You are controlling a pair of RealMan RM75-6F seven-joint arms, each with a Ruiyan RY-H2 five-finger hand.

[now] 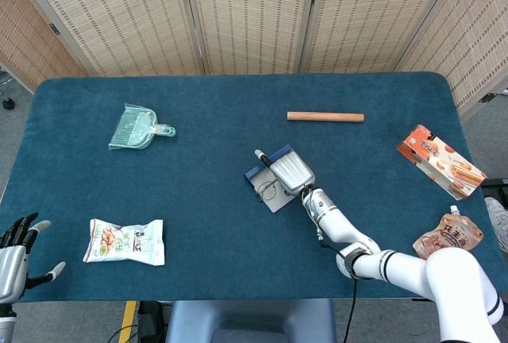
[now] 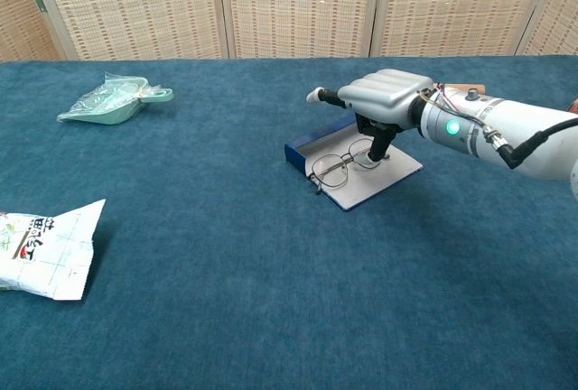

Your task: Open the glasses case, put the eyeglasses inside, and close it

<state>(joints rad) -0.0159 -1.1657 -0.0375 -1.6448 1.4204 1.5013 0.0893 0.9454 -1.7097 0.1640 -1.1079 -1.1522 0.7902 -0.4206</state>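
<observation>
The glasses case [image 2: 303, 148] lies open mid-table, a low blue tray with a grey flap [image 2: 390, 171] spread flat; in the head view the case [image 1: 260, 170] is partly under my hand. The thin-rimmed eyeglasses [image 2: 340, 166] lie on the grey inside, partly over its front edge, and show as the eyeglasses [image 1: 266, 190] from above. My right hand [image 2: 386, 97] hovers just over the case with its index finger stuck out to the left and its thumb [image 2: 377, 143] pointing down at the glasses; it holds nothing. My left hand [image 1: 13, 257] sits open off the table's near-left corner.
A green dustpan [image 1: 136, 128] lies at the far left, a snack packet [image 1: 125, 241] at the near left. A wooden rod [image 1: 325, 117] lies behind the case. An orange box [image 1: 439, 160] and a pouch [image 1: 448, 236] sit by the right edge.
</observation>
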